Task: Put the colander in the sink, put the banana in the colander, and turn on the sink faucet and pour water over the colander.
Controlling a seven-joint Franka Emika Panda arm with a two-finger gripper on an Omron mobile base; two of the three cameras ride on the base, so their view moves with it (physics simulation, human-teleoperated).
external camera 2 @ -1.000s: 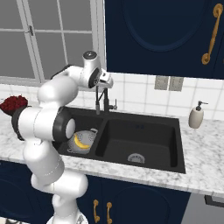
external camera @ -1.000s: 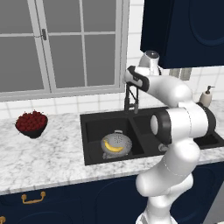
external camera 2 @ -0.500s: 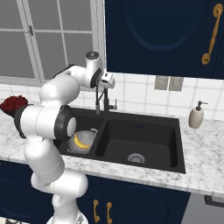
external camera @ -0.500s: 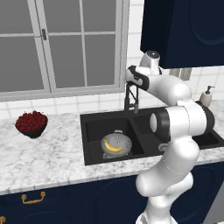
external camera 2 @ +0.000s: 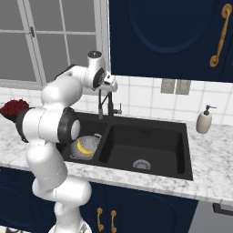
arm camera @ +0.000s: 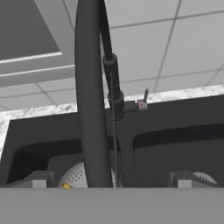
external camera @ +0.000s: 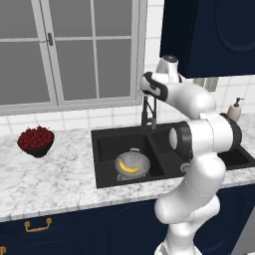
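The silver colander [external camera: 133, 161] stands in the left basin of the black sink [external camera 2: 182, 150], and the yellow banana [external camera: 130, 169] lies inside it. In the right base view the colander [external camera 2: 91, 144] and banana [external camera 2: 82, 147] sit partly behind my arm. My gripper [external camera: 149, 99] hangs open over the top of the black sink faucet [external camera: 148, 115], fingers pointing down. In the hand view the faucet neck [arm camera: 89, 87] rises between my two fingertips [arm camera: 39, 178] without touching them, and its small lever [arm camera: 144, 98] sticks out to the right. The colander rim [arm camera: 81, 175] peeks out below.
A dark bowl of red fruit [external camera: 36, 141] stands on the marble counter left of the sink. A beige soap dispenser [external camera 2: 204, 120] stands at the sink's right. The right basin holds a steel drain [external camera 2: 141, 164]. A dark wall cabinet [external camera: 214, 35] hangs close above my hand.
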